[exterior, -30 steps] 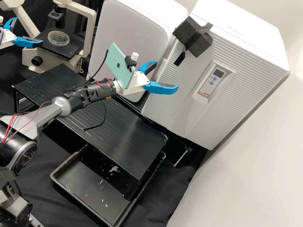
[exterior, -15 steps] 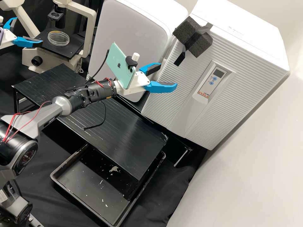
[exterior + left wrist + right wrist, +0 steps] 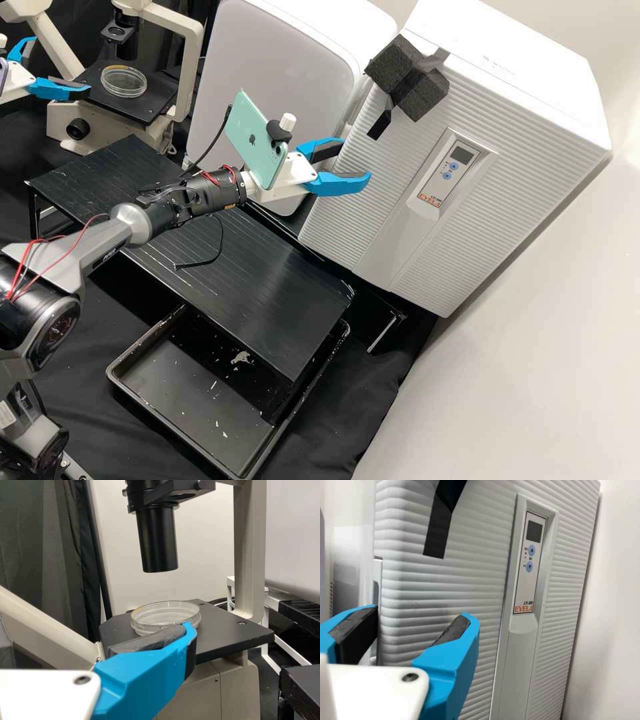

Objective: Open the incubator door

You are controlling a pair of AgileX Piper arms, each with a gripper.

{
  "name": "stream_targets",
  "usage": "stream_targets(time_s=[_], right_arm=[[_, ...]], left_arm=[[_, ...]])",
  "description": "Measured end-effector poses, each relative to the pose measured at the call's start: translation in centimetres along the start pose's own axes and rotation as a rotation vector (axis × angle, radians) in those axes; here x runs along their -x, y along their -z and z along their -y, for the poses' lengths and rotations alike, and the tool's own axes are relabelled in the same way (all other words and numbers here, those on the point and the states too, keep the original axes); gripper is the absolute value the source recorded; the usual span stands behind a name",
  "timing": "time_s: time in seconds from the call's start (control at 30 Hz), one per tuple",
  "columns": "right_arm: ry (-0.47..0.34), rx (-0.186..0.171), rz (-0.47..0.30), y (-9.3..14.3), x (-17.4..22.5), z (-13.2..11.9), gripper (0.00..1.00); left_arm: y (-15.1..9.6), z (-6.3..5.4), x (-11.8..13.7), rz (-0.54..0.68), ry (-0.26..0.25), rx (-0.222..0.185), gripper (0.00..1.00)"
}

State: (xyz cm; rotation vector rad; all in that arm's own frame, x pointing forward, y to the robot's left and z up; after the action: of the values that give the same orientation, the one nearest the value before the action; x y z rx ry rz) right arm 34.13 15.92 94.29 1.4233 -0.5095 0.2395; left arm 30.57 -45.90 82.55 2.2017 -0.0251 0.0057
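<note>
Right hand [image 3: 357, 158]: easing inward now, its two blue fingers closer together in the high view than a second ago; door unmoved.

Incubator [image 3: 513, 93]: big white box, the largest thing in play, beyond the right hand and off to its right in the high view.

Door [image 3: 333, 223]: ribbed front, looking closed, its long axis running up and down the box; no opening to be seen along its edge.

Nearer arm: right, easily; its hand is at the door's long side edge, the one facing the white cabinet [image 3: 280, 87].

Line-up: and here's the key, one finger [image 3: 452, 660] before the ribbed front, the other [image 3: 355, 635] out past that side edge; contact, I can't tell.

Grip: spread, nothing pinched, though the gap is narrowing.

Next call: probably a grip on that edge, or a hook behind it, then a pull outward; too shallow, and the pads could slide off the ribs.

Left hand [image 3: 61, 65]: well apart from the door, fingers spread, by the microscope [image 3: 157, 20] and its glass dish [image 3: 124, 81].

Control panel [image 3: 448, 173]: on the door's front, away from the fingers.

Black tape [image 3: 437, 530]: stuck to the ribs, a smaller detail near the same edge.
</note>
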Motion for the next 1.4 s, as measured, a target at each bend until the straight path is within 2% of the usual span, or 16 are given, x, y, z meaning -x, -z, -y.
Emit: stream_targets(time_s=[1.1, 1.23, 1.4], right_arm=[[0.023, -0.001, 0.004, -0.5, 0.2, 0.1, 0.00], [0.032, -0.023, 0.007, -0.9, 0.5, -0.3, 0.00], [0.027, -0.031, -0.004, -1.4, 1.4, -1.4, 0.00]], left_arm=[[0.0, 0.0, 0.0, 0.000, 0.000, 0.000, 1.00], [0.0, 0.0, 0.0, 0.000, 0.000, 0.000, 1.00], [0.0, 0.0, 0.0, 0.000, 0.000, 0.000, 1.00]])
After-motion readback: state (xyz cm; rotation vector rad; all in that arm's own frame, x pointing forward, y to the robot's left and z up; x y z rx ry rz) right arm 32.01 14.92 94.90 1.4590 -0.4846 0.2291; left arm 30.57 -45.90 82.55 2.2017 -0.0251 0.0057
